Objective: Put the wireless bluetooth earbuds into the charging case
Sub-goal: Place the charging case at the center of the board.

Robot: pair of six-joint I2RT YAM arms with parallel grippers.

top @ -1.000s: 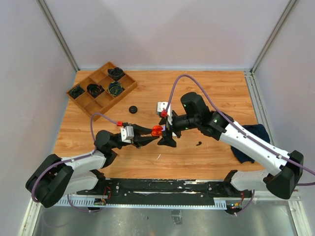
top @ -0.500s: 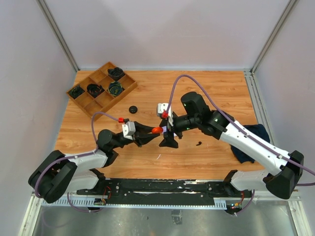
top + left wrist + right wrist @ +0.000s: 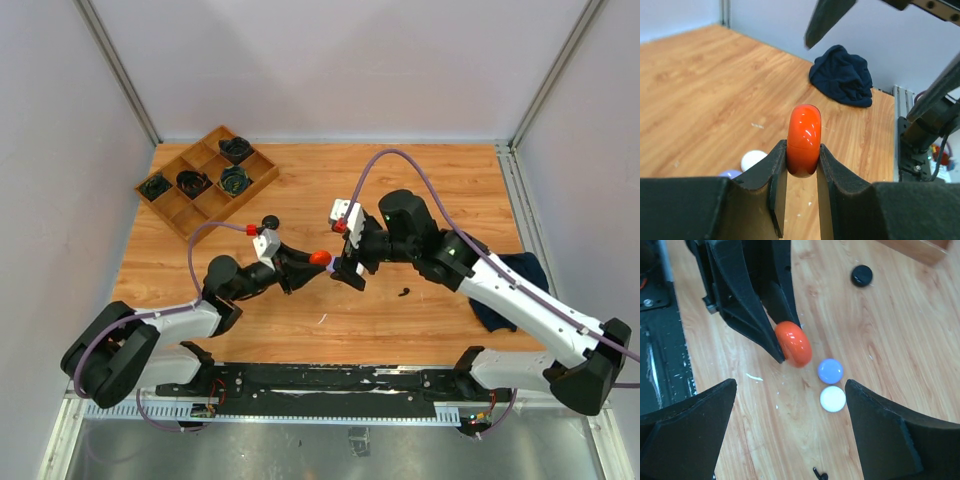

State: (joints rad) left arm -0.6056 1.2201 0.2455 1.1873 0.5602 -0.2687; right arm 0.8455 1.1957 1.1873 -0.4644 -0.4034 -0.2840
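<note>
So the orange-red charging case (image 3: 804,140) is shut and up off the worktop (image 3: 450,180), pinched edge-on in the left jaws. A pale purple case (image 3: 830,371) and a white case (image 3: 833,398) lie side by side on the wood close by. A tiny black earbud (image 3: 403,292) lies off to the right, and the right jaws hang spread wide above the two cases, holding nothing.

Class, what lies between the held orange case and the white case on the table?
A pale purple case, seen in the right wrist view.
</note>
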